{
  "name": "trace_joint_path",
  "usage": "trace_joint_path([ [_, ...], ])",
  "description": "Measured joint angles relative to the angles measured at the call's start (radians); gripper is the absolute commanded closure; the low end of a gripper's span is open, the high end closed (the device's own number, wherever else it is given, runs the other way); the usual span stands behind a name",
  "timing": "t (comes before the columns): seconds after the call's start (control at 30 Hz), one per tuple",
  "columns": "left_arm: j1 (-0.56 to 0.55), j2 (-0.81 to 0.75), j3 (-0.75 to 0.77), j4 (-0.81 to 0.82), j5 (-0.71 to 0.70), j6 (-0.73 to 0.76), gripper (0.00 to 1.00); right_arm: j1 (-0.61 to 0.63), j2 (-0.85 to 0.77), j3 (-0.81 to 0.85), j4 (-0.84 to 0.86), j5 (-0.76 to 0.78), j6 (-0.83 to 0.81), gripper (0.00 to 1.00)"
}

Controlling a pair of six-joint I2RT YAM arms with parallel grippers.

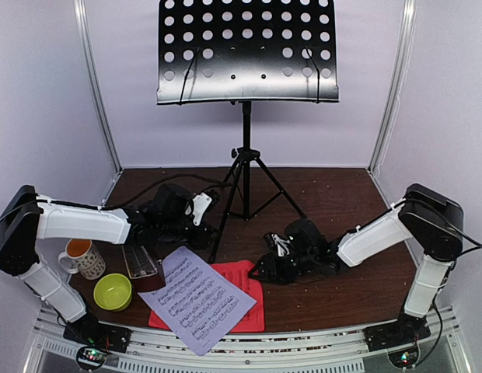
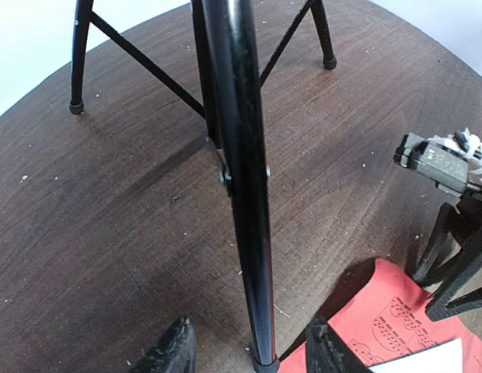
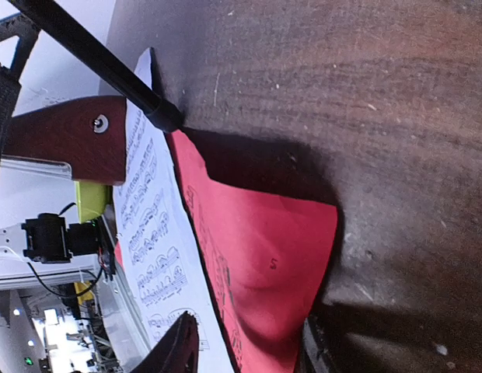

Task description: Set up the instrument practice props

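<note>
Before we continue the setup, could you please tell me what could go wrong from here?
The left hand straddles the music stand at its front leg; a sideways nudge might tip it. The right hand brackets the red sheet with the white sheet lying on it; lifting could drag both.

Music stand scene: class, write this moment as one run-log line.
left gripper: open, astride stand leg | right gripper: open at red sheet | white sheet: atop red sheet | music desk: no sheets

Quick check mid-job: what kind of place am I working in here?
Probably a robot test booth, not a music room: plain white walls on metal posts, a wooden table, and the left arm and right arm bolted to a rail at its near edge.
</note>
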Motion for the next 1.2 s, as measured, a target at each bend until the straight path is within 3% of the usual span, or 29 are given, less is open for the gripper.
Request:
trace_joint_path([
  [0.23, 0.0, -0.007, -0.019, 0.003, -0.002, 0.0, 0.5, 0.003, 0.048, -0.021, 0.187, -0.007, 0.151, 0.71],
  [0.4, 0.0, -0.007, -0.019, 0.003, -0.005, 0.0, 0.5, 0.006, 0.048, -0.032, 0.304, -0.015, 0.222, 0.56],
  [0.53, 0.0, -0.009, -0.019, 0.003, -0.006, 0.0, 0.49, 0.015, 0.052, -0.032, 0.38, -0.031, 0.261, 0.53],
  [0.6, 0.0, -0.012, -0.019, 0.003, -0.008, 0.0, 0.49, 0.025, 0.06, -0.032, 0.411, -0.04, 0.28, 0.58],
  [0.73, 0.0, -0.021, -0.019, 0.003, -0.014, 0.0, 0.49, 0.037, 0.064, -0.033, 0.426, -0.048, 0.296, 0.82],
  [0.87, 0.0, -0.039, -0.02, 0.003, -0.02, 0.0, 0.48, 0.038, 0.039, -0.036, 0.333, -0.018, 0.243, 1.0],
  [1.2, 0.0, -0.082, -0.024, 0.0, -0.042, 0.004, 0.42, 0.033, -0.182, 0.014, -0.122, 0.152, -0.072, 1.0],
])
